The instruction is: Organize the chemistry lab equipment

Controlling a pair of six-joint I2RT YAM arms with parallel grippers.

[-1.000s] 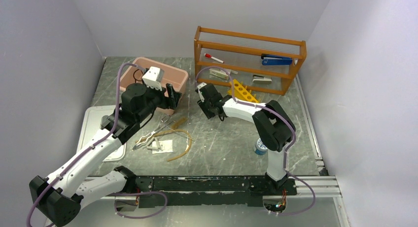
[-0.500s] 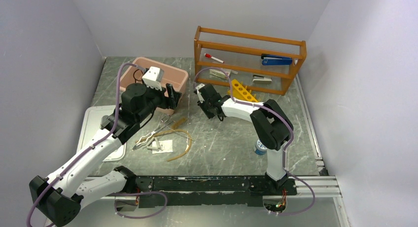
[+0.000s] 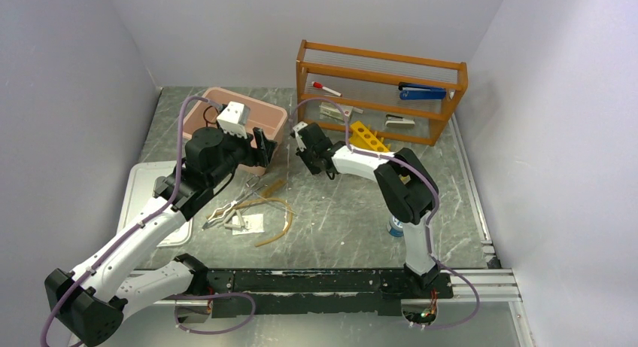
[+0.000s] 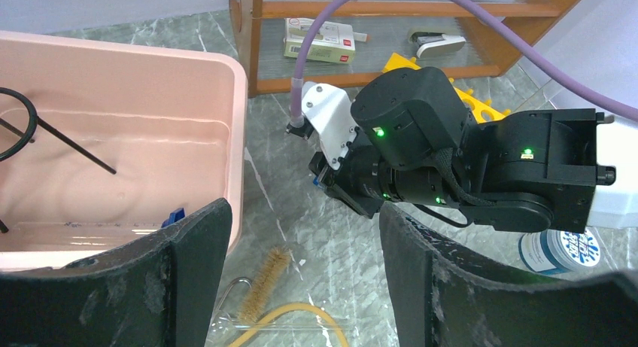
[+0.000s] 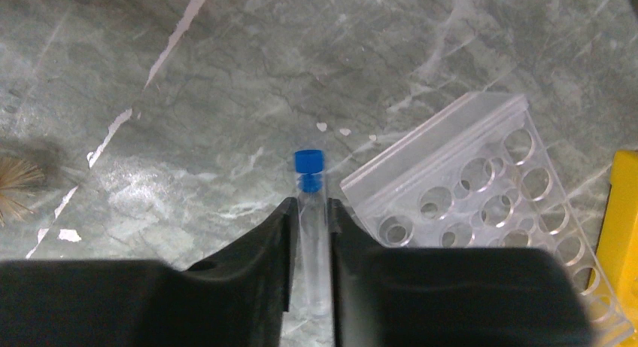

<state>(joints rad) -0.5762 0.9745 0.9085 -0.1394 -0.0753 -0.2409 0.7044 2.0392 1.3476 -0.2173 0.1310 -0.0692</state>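
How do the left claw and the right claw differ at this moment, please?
The left claw stands wide open and empty; the right claw is shut on a blue-capped tube. The left claw hangs beside the pink bin; the right claw is by the clear tube rack. Both are black.

The right gripper (image 5: 311, 211) has moved a little to the left and away from the bases, nearer to the pink bin (image 3: 272, 127). Its elbow followed and now hides part of the blue-labelled jar (image 3: 393, 227). The jaws have closed on the blue-capped tube (image 5: 309, 165).
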